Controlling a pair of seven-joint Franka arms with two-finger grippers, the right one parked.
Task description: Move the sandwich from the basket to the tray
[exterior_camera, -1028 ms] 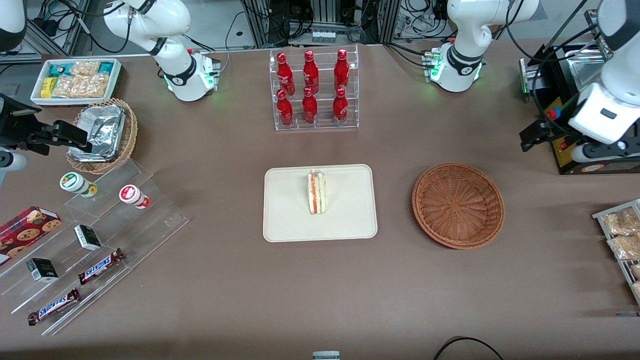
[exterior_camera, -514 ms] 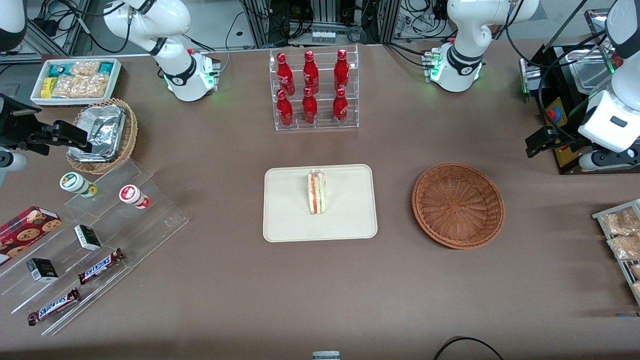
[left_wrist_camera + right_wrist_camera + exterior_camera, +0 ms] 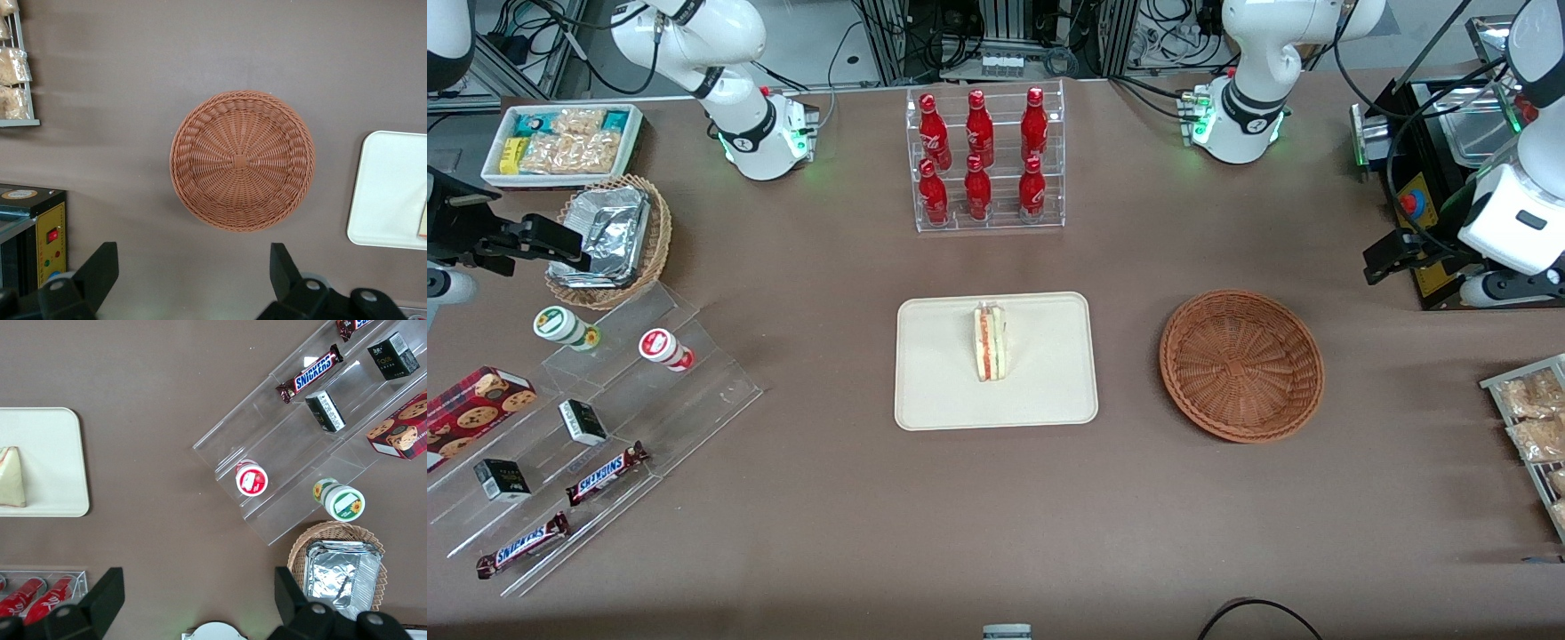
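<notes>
The sandwich (image 3: 991, 343) is a small wedge of pale bread standing on edge, with a red layer and a light-green layer showing along its cut face. It sits on the tray (image 3: 943, 391), near the middle of it and slightly toward the farther edge from the front camera. In the right wrist view the sandwich (image 3: 12, 479) shows as a plain pale triangle on the tray (image 3: 60, 453).

The tray is cream-white, flat and rectangular with rounded corners and a low rim, lying on the brown bench (image 3: 1049, 533). The basket (image 3: 1241, 364) lies beside the tray, apart from it, toward the working arm's end of the bench; it is a round, shallow, reddish-brown wicker bowl with nothing in it. The left wrist view looks straight down into the basket (image 3: 241, 160), with one edge of the tray (image 3: 387, 193) beside it.

The gripper (image 3: 1389, 252) hangs above the bench toward the working arm's end, near the basket and farther from the front camera than it. In the left wrist view the gripper (image 3: 193, 273) has its fingers (image 3: 100, 267) spread wide, with nothing between them.

A clear rack of red bottles (image 3: 983, 160) stands farther from the front camera than the tray.
</notes>
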